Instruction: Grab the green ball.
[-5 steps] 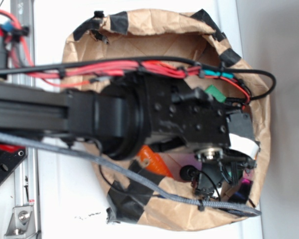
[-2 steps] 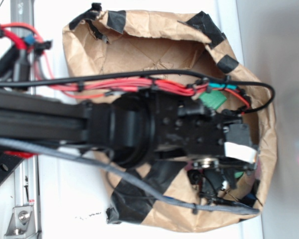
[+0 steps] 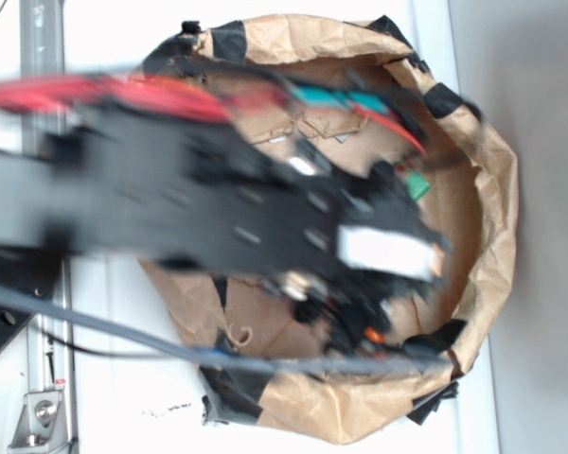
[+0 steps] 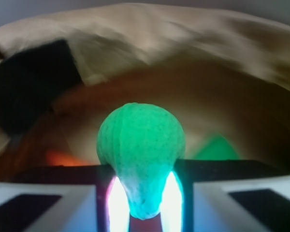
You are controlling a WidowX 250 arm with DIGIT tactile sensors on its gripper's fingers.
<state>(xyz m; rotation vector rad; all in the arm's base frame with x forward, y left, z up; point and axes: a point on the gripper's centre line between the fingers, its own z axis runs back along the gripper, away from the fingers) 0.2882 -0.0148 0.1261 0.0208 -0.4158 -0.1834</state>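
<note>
So your fingers [image 4: 141,203] pinch the ball [image 4: 141,150], squeezed pear-shaped, inside the paper bag [image 3: 497,218] on the white worktop [image 3: 123,378]. Green block [image 3: 417,184] sits near the bag's far wall. The blurred arm [image 3: 199,203] hides most of the bag floor.

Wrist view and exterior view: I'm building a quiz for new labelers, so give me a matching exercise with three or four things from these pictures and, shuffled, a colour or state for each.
Things:
1. green ball
2. paper bag
3. tape patch
4. gripper

Descriptions:
A. black, stuck on the rim
B. crumpled brown, walls standing around the arm
C. squeezed between the jaws, bulging above them
D. shut on something round

Pairs: 1-C, 2-B, 3-A, 4-D
</note>
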